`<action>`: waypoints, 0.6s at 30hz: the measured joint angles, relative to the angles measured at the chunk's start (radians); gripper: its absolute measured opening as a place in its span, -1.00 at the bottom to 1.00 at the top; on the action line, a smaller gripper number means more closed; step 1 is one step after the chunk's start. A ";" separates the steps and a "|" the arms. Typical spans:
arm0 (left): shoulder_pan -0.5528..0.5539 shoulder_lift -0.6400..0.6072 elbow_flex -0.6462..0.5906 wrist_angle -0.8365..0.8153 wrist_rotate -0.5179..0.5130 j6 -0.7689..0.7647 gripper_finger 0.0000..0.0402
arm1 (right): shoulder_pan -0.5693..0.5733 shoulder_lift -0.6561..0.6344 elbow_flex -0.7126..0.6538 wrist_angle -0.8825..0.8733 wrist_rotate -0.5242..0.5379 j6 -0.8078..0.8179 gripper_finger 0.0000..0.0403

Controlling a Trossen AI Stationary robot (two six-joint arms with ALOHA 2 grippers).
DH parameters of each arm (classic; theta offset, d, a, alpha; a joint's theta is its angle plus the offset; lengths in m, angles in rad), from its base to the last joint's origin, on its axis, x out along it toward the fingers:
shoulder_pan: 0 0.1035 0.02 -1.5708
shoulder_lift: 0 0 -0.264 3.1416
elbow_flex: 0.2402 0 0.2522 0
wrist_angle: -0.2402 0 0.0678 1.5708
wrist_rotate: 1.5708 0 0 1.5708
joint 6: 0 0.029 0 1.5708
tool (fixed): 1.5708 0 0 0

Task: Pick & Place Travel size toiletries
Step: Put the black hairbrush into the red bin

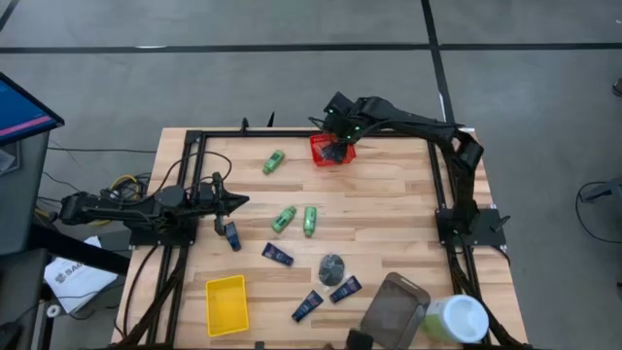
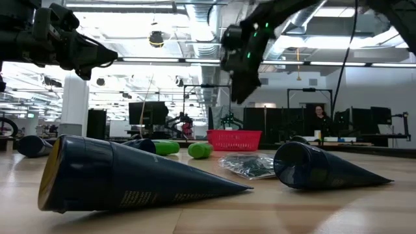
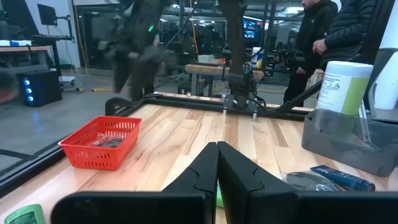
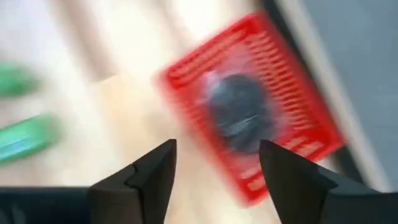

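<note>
A dark grey puck (image 4: 239, 118) lies inside the red basket (image 1: 332, 152) near the table's far edge. My right gripper (image 4: 214, 163) hovers open just above the basket (image 4: 298, 93), touching nothing. My left gripper (image 1: 239, 202) is shut and waits above the table's left side. Three green bottles (image 1: 274, 162) (image 1: 284, 219) (image 1: 310, 221) lie on their sides mid-table. Several dark blue tubes (image 1: 277, 255) (image 1: 232, 236) (image 1: 345, 289) lie flat toward the near side. A second puck (image 1: 332, 268) lies among them.
A yellow container (image 1: 226, 304) stands near the near-left edge. A grey container (image 1: 394, 309) and the pale green and white tub (image 1: 457, 319) stand at the near-right corner. Black frame rails (image 1: 199, 146) run along the table's sides. People stand beyond the table (image 3: 336, 37).
</note>
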 joint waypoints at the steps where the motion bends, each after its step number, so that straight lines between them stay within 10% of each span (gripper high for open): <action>1: 0.000 0.000 0.000 0.000 0.000 0.000 -0.99 | 0.010 -0.017 0.002 -0.042 -0.051 0.000 0.13; 18: 0.000 0.007 0.000 0.003 0.000 0.002 -0.99 | 0.432 -0.198 0.002 -0.233 -0.190 0.068 -0.03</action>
